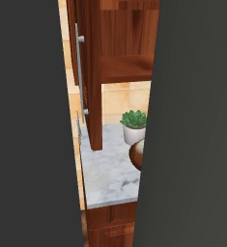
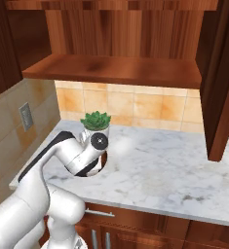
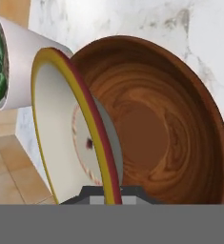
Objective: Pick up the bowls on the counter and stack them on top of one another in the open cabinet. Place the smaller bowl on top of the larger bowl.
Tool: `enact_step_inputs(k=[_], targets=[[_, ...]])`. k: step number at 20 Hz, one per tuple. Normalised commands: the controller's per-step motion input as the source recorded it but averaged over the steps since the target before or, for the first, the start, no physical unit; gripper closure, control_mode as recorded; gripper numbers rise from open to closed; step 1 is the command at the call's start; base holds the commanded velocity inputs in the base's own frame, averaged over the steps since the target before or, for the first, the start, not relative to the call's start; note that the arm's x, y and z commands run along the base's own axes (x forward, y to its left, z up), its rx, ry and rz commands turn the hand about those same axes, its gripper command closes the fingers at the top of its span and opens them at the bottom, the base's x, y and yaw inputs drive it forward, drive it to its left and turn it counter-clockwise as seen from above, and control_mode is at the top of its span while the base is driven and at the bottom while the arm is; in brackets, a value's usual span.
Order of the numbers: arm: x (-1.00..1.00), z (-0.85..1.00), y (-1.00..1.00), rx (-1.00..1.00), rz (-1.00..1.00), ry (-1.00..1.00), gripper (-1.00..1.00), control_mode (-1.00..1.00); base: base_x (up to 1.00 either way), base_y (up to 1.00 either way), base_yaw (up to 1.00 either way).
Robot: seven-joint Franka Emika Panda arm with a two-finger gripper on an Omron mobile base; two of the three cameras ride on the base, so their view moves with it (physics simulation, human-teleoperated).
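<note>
Two bowls, cream-lined smaller bowl (image 3: 61,133) pinched at its yellow-red rim by closed gripper (image 3: 111,194), glossy brown larger bowl (image 3: 170,128) alongside

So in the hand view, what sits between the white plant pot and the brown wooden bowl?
In the hand view, the cream-inside bowl stands on edge between the pot and the brown bowl, its rim pinched in the shut hand.

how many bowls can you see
2. A large brown wooden bowl lies on the marble counter. A smaller cream-inside bowl stands on edge beside the white plant pot, pinched at its rim by the gripper.
</note>
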Motion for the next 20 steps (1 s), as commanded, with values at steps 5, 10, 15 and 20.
enact_step_inputs(k=[5, 10, 15, 20], targets=[[0.07, -0.19, 0.01, 0.00, 0.11, 0.02, 1.00, -1.00, 0.00, 0.00, 0.00], [0.14, -0.17, 0.05, 0.00, 0.11, 0.02, 1.00, -1.00, 0.00, 0.00, 0.00], [0.12, -0.09, 0.03, 0.00, 0.10, 0.01, 1.00, -1.00, 0.00, 0.00, 0.00], [0.00, -0.04, 0.00, 0.00, 0.10, 0.00, 1.00, -1.00, 0.00, 0.00, 0.00]])
